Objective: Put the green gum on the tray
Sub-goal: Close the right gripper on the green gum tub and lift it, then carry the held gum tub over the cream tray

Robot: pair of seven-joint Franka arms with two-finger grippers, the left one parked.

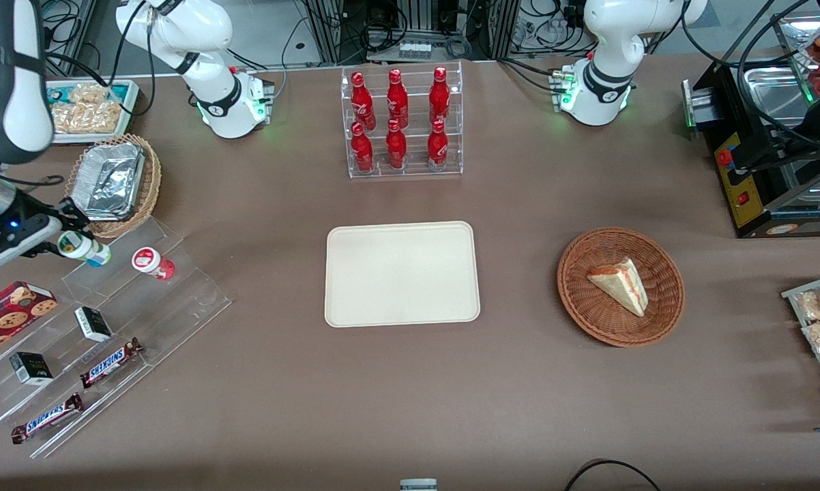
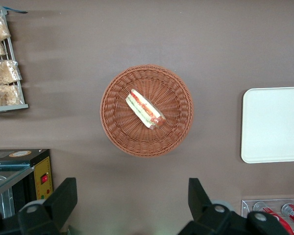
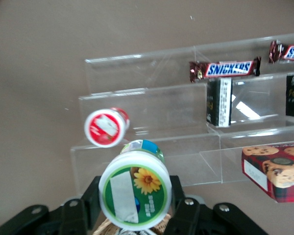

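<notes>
My right gripper [image 1: 77,240] is shut on the green gum [image 1: 82,247], a small white bottle with a green-rimmed lid and a yellow flower spot, and holds it above the top step of the clear acrylic stand. In the right wrist view the green gum [image 3: 135,190] sits between the black fingers [image 3: 185,208], lid toward the camera. The cream-beige tray [image 1: 402,274] lies flat at the table's middle, toward the parked arm's end from the gripper. It also shows in the left wrist view [image 2: 273,124].
A red-lidded bottle [image 1: 152,262] stands on the acrylic stand [image 1: 144,307] beside the green gum, also in the right wrist view [image 3: 106,127]. Snickers bars [image 1: 110,362], small black boxes and a cookie box lie on the stand. A foil tray in a wicker basket [image 1: 113,181], a rack of red bottles [image 1: 400,123], and a sandwich basket [image 1: 620,286] stand around.
</notes>
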